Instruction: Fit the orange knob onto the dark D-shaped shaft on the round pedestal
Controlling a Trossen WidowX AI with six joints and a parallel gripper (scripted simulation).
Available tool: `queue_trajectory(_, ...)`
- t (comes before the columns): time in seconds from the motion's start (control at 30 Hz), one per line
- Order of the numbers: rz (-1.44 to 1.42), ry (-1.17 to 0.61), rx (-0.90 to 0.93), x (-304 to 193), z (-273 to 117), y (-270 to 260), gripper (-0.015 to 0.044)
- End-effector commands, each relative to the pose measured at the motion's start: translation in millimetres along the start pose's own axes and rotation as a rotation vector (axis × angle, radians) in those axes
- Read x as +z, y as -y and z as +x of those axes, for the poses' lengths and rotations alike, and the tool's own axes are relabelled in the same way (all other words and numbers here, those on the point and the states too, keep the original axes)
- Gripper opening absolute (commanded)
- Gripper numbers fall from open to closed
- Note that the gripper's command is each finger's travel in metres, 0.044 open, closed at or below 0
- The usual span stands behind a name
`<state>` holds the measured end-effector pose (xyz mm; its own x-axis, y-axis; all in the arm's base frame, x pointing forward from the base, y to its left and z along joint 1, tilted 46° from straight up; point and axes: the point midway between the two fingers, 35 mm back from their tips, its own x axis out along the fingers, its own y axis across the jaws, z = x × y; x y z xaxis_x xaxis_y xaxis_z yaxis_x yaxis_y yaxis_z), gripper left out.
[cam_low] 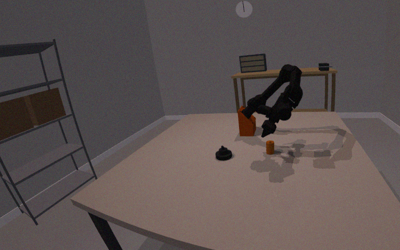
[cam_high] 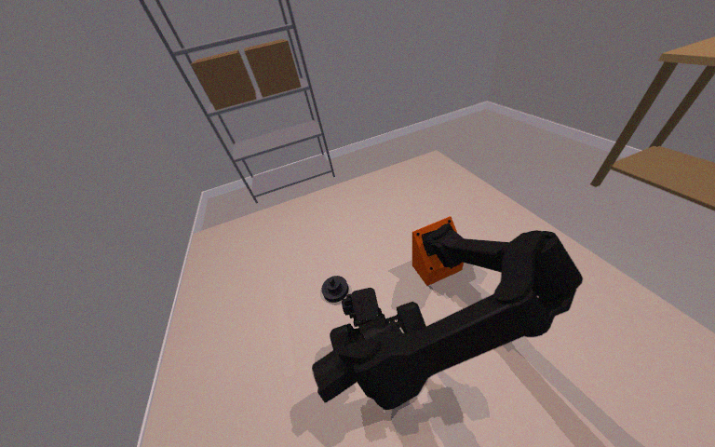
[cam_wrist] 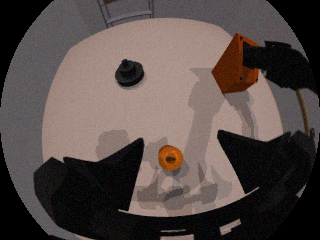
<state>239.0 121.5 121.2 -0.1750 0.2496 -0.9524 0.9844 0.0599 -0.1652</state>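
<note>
Risks, left to right: round black pedestal (cam_high: 335, 297) (cam_low: 223, 156) (cam_wrist: 129, 77), its shaft's flat unseen, so a misturned knob may jam; ribbed orange cylindrical knob (cam_low: 270, 148) (cam_wrist: 164, 156), upright on the pale worktop (cam_high: 263, 264) (cam_low: 176, 191) (cam_wrist: 80, 100), may topple if one finger strikes first; black two-fingered end effector (cam_high: 384, 315) (cam_low: 267, 132) (cam_wrist: 182, 138), above, wide open, empty. Count: one each.
</note>
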Motion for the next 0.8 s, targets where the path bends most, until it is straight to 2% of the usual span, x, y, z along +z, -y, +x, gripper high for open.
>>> queue_trajectory(0.0, -0.066, -0.489, 0.106, 2.0, -22.4, -3.2, 0.0440)
queue_trajectory(0.07, -0.076, -0.545, 0.134, 2.9, -27.2, -4.3, 0.0440)
queue_trajectory(0.6, -0.092, -0.543, 0.139, 3.4, -26.9, -4.9, 0.0440)
queue_trajectory(0.77, -0.509, -0.507, 0.254, 2.9, -27.2, -4.9, 0.0440)
